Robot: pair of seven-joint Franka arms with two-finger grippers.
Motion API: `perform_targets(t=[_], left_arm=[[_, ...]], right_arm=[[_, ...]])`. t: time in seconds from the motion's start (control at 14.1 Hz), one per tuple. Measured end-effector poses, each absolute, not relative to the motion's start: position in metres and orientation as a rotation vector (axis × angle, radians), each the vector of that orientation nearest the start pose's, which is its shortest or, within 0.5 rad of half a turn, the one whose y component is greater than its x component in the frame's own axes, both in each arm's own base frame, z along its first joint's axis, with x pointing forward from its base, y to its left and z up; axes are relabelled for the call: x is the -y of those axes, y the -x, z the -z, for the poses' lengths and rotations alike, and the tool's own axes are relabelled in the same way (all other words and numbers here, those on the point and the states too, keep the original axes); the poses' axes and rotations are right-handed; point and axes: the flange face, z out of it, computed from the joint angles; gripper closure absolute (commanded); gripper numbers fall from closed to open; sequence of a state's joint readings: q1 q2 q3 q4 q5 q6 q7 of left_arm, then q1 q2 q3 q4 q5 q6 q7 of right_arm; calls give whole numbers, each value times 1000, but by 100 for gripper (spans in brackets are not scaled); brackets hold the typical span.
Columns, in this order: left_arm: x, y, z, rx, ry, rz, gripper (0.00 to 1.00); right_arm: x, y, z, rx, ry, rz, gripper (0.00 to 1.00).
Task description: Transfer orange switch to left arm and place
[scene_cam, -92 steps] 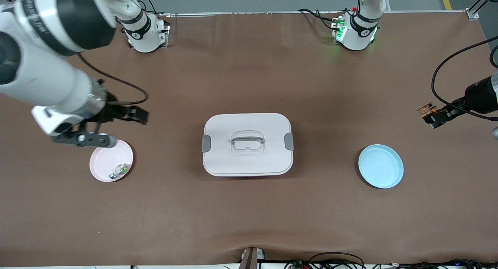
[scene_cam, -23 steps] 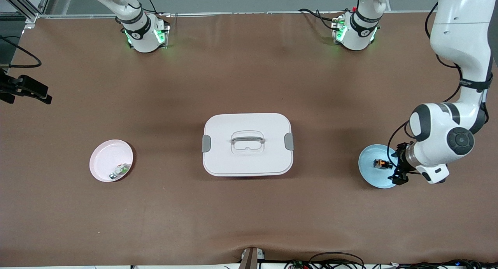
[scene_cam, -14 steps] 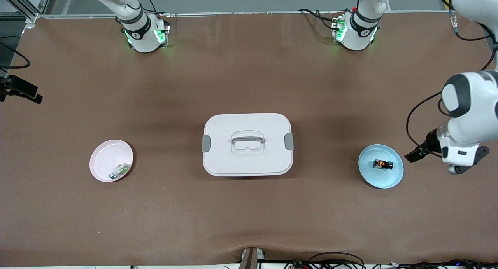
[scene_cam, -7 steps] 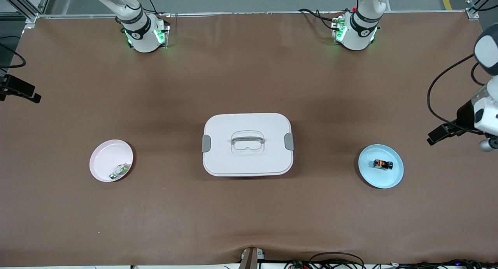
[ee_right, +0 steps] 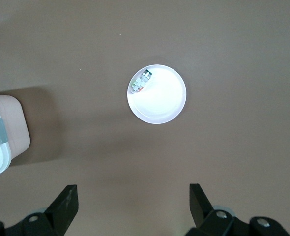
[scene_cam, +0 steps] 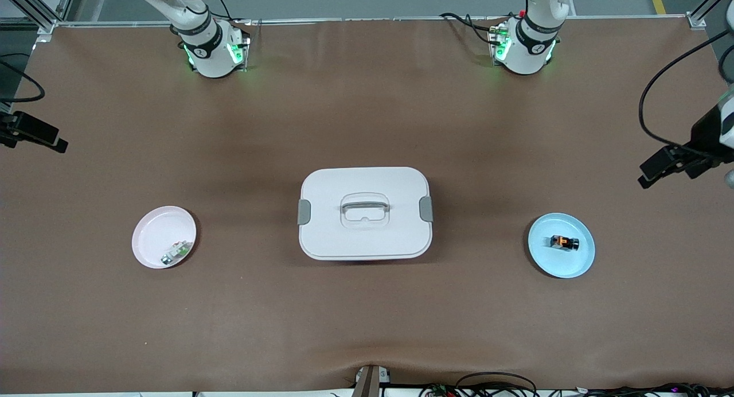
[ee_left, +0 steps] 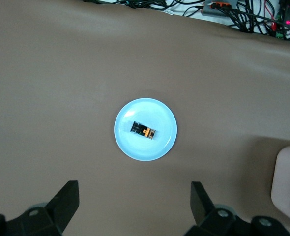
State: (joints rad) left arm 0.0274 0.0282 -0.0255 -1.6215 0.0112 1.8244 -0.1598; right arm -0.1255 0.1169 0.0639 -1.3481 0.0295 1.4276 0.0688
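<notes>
The orange switch (scene_cam: 564,242) lies on its side in the blue plate (scene_cam: 547,259), toward the left arm's end of the worktop (scene_cam: 367,316). The box (scene_cam: 364,213) sits closed at the worktop's centre, well apart from both plates. The pink plate (scene_cam: 155,236) lies toward the right arm's end and contains a small green-and-white component (scene_cam: 176,251) near its rim.

The left end effector (scene_cam: 659,166) is raised over the worktop's edge at the left arm's end, fingers spread wide and empty. In the left wrist view, its fingers (ee_left: 66,201) frame the blue plate below.

The right end effector (scene_cam: 35,134) hangs over the worktop's edge at the right arm's end, released and empty.
</notes>
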Motion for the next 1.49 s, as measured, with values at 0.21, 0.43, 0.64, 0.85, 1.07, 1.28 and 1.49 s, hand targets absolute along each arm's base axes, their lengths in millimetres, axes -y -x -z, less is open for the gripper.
perform_targets(t=[0.21, 0.43, 0.64, 0.85, 1.07, 1.28, 1.49], left_arm=[[-5, -583, -619, 196, 3125, 244, 0], [-4, -576, -625, 192, 3128, 222, 0], [-4, -557, -631, 174, 3128, 214, 0], [-2, -535, -633, 77, 3127, 207, 0], [4, -519, -629, 28, 3127, 190, 0], [9, -506, -628, 12, 3127, 188, 0], [9, -497, -632, 9, 3128, 211, 0]], right_arm=[[29, -575, -650, -184, 3099, -57, 0], [23, -575, -650, -170, 3100, -57, 0], [26, -575, -650, -181, 3100, -57, 0], [27, -575, -650, -184, 3100, -57, 0], [27, -575, -650, -184, 3100, -57, 0], [27, -575, -650, -185, 3100, -57, 0], [36, -574, -650, -208, 3099, -56, 0]])
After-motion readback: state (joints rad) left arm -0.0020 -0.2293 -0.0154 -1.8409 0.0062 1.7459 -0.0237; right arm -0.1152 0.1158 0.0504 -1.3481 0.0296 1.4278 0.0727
